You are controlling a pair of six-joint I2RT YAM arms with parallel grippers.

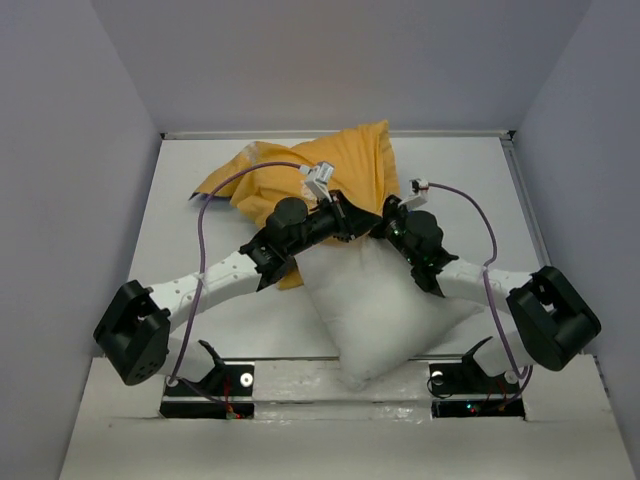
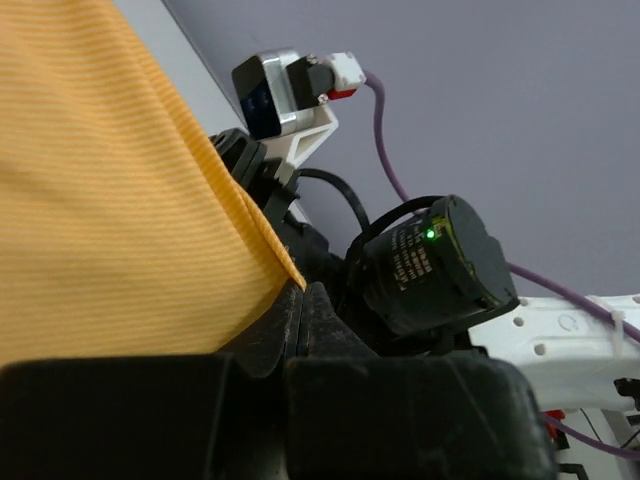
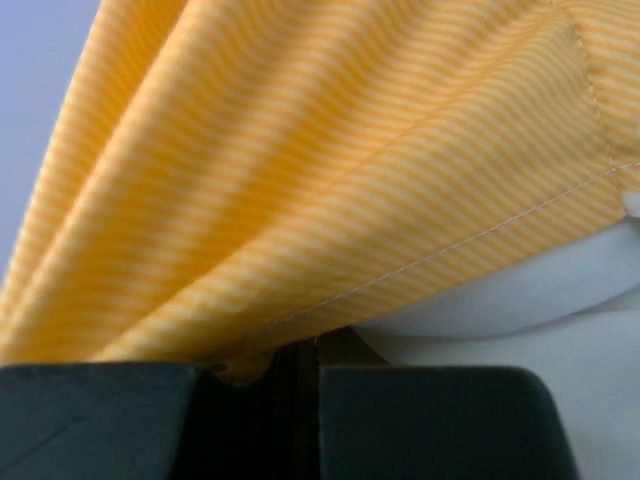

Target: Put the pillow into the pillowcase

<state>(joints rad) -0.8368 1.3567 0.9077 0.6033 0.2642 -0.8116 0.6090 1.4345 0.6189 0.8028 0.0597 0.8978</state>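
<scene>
The plump white pillow (image 1: 385,310) lies near the front of the table, its far end under the yellow-orange pillowcase (image 1: 335,165), which is bunched toward the back. My left gripper (image 1: 362,228) and right gripper (image 1: 388,215) meet where the two overlap. In the left wrist view the left gripper (image 2: 303,290) is shut, pinching an edge of the pillowcase (image 2: 110,200). In the right wrist view the right gripper (image 3: 298,355) is shut on the stitched hem of the pillowcase (image 3: 330,170), with the pillow (image 3: 560,300) showing just under that hem.
Grey walls close in the white table (image 1: 180,230) on the left, back and right. The right arm's wrist motor (image 2: 435,265) and camera (image 2: 280,95) sit close beside my left fingers. Purple cables (image 1: 205,250) loop over both arms.
</scene>
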